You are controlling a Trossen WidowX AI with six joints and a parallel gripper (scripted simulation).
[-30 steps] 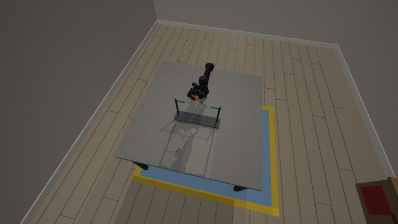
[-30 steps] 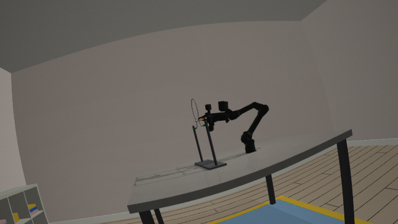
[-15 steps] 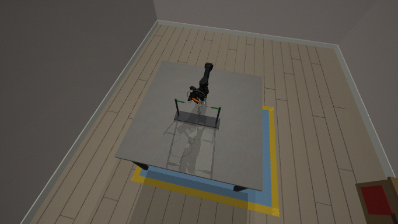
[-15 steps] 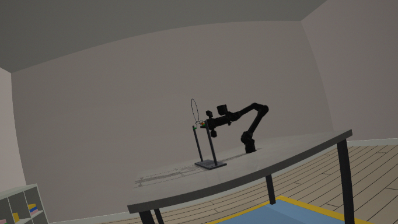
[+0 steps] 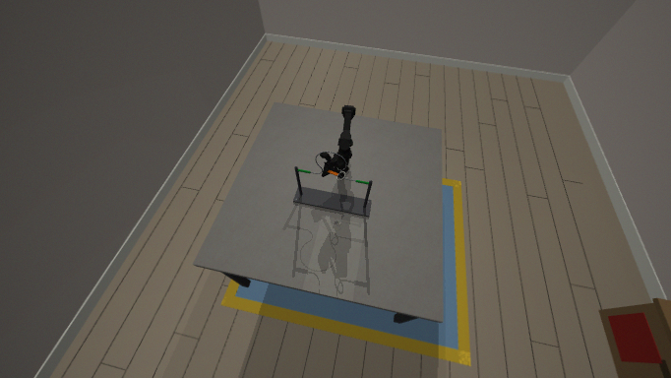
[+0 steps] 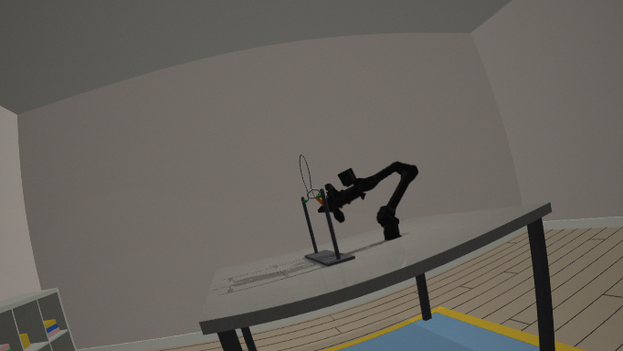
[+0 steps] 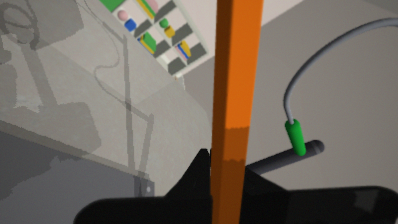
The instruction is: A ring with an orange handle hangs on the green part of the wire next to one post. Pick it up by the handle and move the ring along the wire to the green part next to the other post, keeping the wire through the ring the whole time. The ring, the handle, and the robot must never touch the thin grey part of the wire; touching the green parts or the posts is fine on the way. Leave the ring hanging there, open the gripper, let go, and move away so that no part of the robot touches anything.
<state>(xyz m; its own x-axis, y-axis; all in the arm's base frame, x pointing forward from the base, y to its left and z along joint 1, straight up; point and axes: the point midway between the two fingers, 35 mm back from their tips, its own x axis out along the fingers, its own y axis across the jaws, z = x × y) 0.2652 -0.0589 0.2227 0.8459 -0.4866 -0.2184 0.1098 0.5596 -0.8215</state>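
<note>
My gripper [image 5: 327, 172] [image 7: 208, 155] is shut on the orange handle [image 5: 334, 172] [image 6: 320, 201] [image 7: 234, 100]. The ring [image 5: 336, 174] [image 6: 313, 194] is at the handle's far end, outside the wrist view. In the top view it surrounds or overlaps the grey wire, right of the tall loop and left of the right green part [image 5: 363, 182]. Whether ring and wire touch is too small to tell. The other green part [image 5: 304, 171] is by the left post [image 5: 299, 183]. The wrist view shows one green part [image 7: 296, 137] on a post, right of the handle, with the wire [image 7: 300, 70] curving up.
The right post [image 5: 368, 195] and left post stand on a dark base plate [image 5: 315, 198] [image 6: 330, 257] on the grey table [image 5: 398, 162] [image 6: 438, 244]. The wire's tall loop [image 5: 316, 159] [image 6: 300, 161] rises close to the gripper. Shelves show beyond the table in the wrist view.
</note>
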